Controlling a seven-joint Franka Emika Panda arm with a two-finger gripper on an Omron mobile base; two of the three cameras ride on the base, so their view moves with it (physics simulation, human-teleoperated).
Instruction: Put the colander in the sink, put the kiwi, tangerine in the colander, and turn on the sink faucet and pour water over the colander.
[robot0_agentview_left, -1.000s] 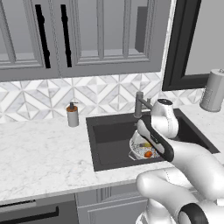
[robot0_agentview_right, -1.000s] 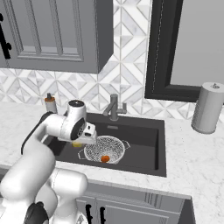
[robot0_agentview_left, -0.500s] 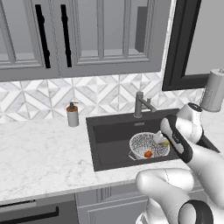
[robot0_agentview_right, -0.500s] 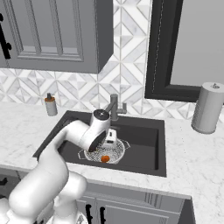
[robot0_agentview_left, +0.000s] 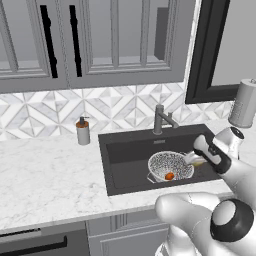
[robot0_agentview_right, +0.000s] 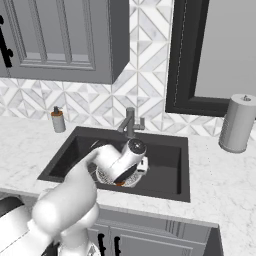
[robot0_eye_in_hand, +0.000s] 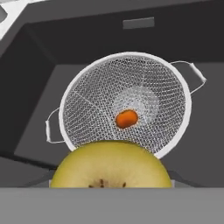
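The speckled colander (robot0_agentview_left: 165, 163) stands in the dark sink (robot0_agentview_left: 125, 160), with the orange tangerine (robot0_agentview_left: 170, 176) lying inside it. In the hand view the colander (robot0_eye_in_hand: 127, 103) lies below and ahead with the tangerine (robot0_eye_in_hand: 127, 118) near its middle. The yellow-green kiwi (robot0_eye_in_hand: 111, 166) fills the bottom of that view, hiding the fingertips that hold it. My gripper (robot0_agentview_left: 196, 160) is shut on the kiwi (robot0_agentview_left: 199, 162), just above the colander's right rim. The faucet (robot0_agentview_left: 161, 120) stands behind the basin, its spout over the back edge. From the right, my arm covers much of the colander (robot0_agentview_right: 106, 176).
A brown and grey soap pump bottle (robot0_agentview_left: 82, 131) stands on the marble left of the sink. A paper towel roll (robot0_agentview_left: 244, 102) stands at the far right near the dark window frame. Grey cabinets hang above the tiled backsplash.
My arm has swung from the left side of the sink across to the right with the kiwi in the gripper. The colander and tangerine have stayed put.
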